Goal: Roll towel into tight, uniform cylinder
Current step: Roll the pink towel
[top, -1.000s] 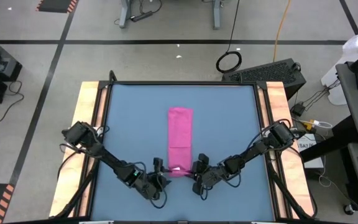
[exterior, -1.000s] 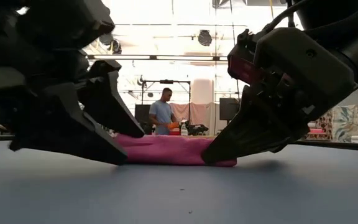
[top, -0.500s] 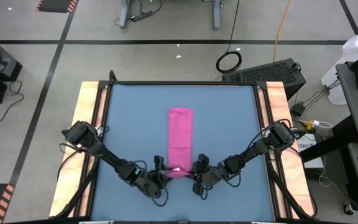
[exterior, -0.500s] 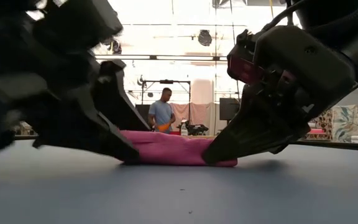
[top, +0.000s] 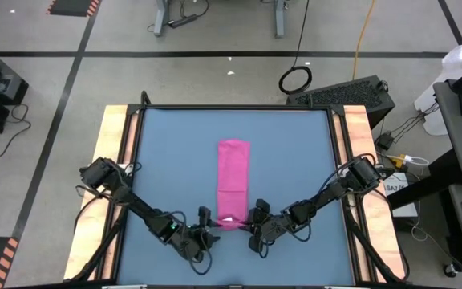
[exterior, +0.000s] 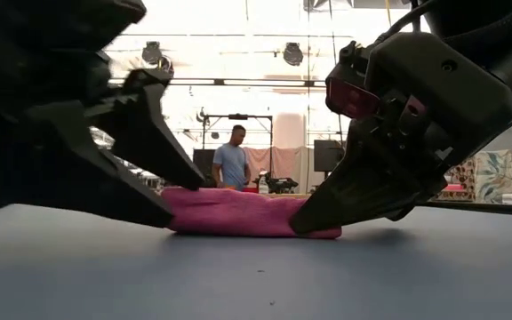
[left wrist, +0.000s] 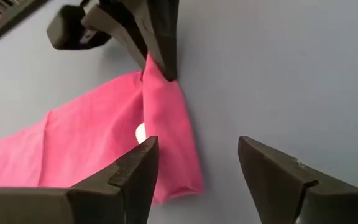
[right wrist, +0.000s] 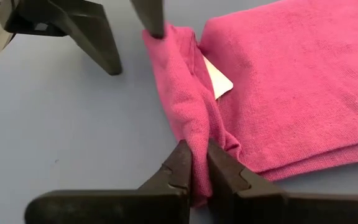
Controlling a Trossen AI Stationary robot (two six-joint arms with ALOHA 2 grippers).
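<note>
The magenta-pink towel (top: 233, 172) lies flat on the blue table as a long narrow strip, and no cylinder shows. Its near end (right wrist: 185, 87) is turned over into a narrow roll beside a white tag (right wrist: 219, 81). My right gripper (right wrist: 194, 158) is shut on the right end of that roll. My left gripper (left wrist: 194, 162) stands open at the roll's left end. One of its fingers is over the cloth, and the other (left wrist: 272, 174) is over bare table beside the towel. My left gripper has one fingertip (right wrist: 153, 25) on the left end of the turned-over edge (right wrist: 163, 43). It comes slanting down from the near left. The other finger (right wrist: 95, 37) stands beside the cloth, so nothing is pinched. My right gripper pinches the right end of the rolled near edge (right wrist: 199, 134) between its two fingers, with several layers bunched there. The fingers slant down from the near right. The towel stays on the table and is slack.
Bare blue tabletop (top: 175, 160) lies to the left, right and far side of the towel, with wooden side rails (top: 115, 160) at the edges. In the low view a person (exterior: 232, 164) stands far off in the room behind.
</note>
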